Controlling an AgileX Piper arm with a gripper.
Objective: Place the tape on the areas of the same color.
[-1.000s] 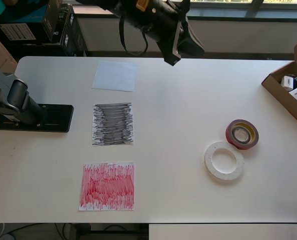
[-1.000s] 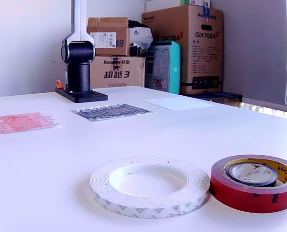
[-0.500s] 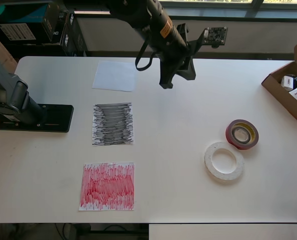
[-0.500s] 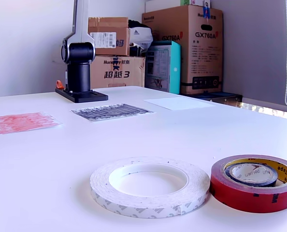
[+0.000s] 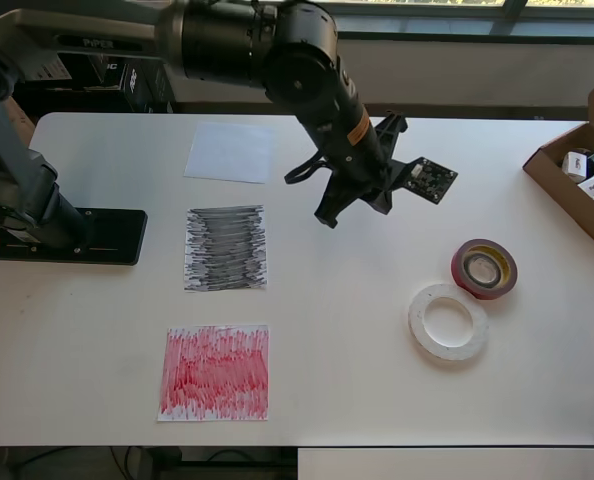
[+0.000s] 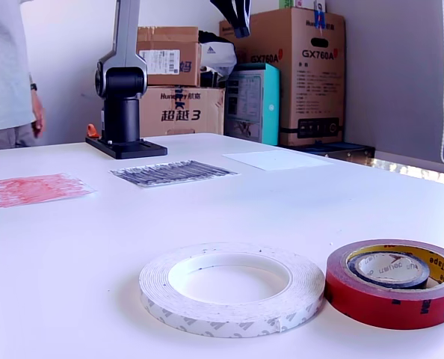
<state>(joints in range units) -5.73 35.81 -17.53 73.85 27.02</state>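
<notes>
Tape rolls [image 5: 448,321] untouched near bench's [image 5: 377,380] right edge, tool [image 5: 329,212] aloft mid-bench, grip state seemingly indiscernible.

White ring [image 5: 447,322], red-brown roll [image 5: 484,268] (black roll [image 5: 484,268] inside), sheets: plain white [image 5: 230,152], black-scribbled [image 5: 226,247], red-scribbled [image 5: 215,372]

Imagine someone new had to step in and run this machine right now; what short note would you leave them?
Hand: empty, in the air above the table's middle, between the sheets and the rolls; whether it is open or shut cannot be told.
Rolls: white ring lies flat on the table; red roll lies just beside it, with the small black roll sitting inside its hole.
Sheets: white sheet, black-scribbled sheet and red-scribbled sheet in a row, all bare.
Done: nothing placed.
Left: all three rolls onto their matching sheets.
</notes>
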